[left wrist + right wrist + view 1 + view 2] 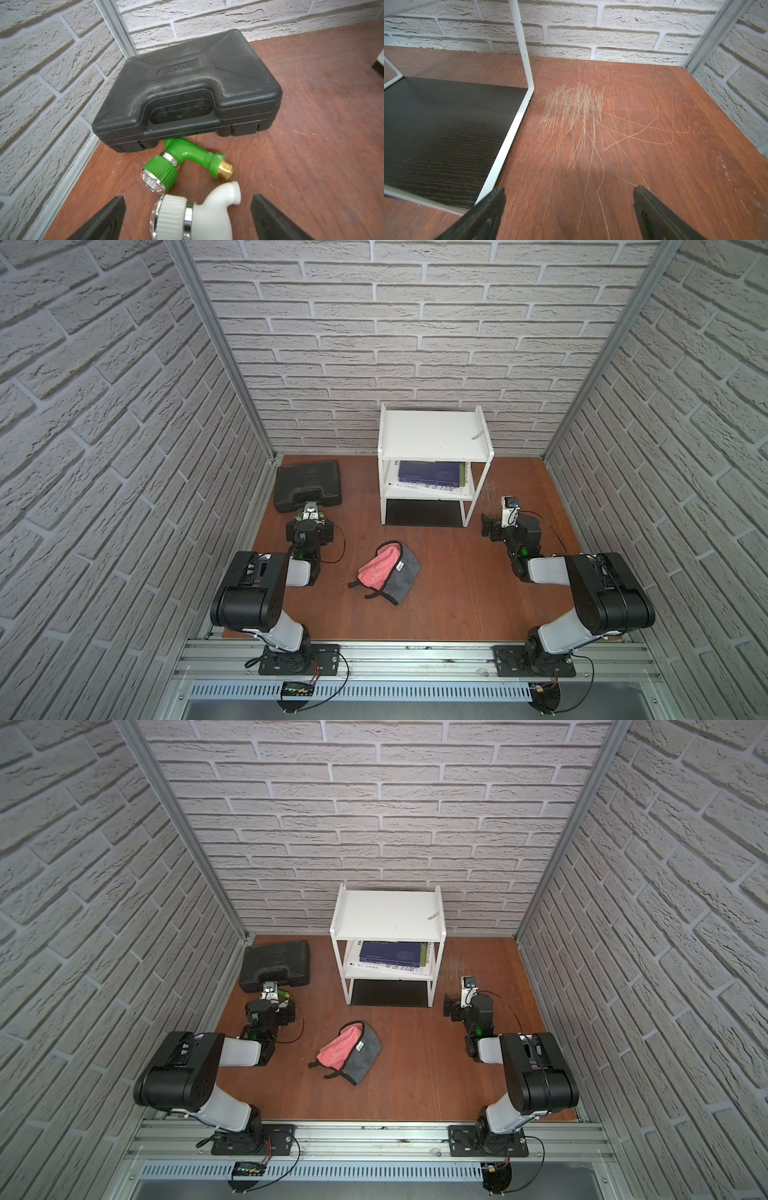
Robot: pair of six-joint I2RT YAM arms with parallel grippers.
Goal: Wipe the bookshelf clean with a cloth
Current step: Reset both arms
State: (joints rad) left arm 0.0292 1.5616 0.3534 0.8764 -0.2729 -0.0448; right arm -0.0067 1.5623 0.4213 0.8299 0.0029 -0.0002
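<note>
Both tools stand wide and empty: the left tool (188, 207) over two hose nozzles, the right tool (569, 199) beside the bookshelf (434, 435), upper centre. The cloth (384, 572) lies mid-frame on the counter (457, 593); its loose straps could snag, and a hard push might shift the light bookshelf.

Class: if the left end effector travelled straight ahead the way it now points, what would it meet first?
Probably the white plastic tap fitting lying between the open left end effector fingers, then the green one; depth is uncertain.
</note>
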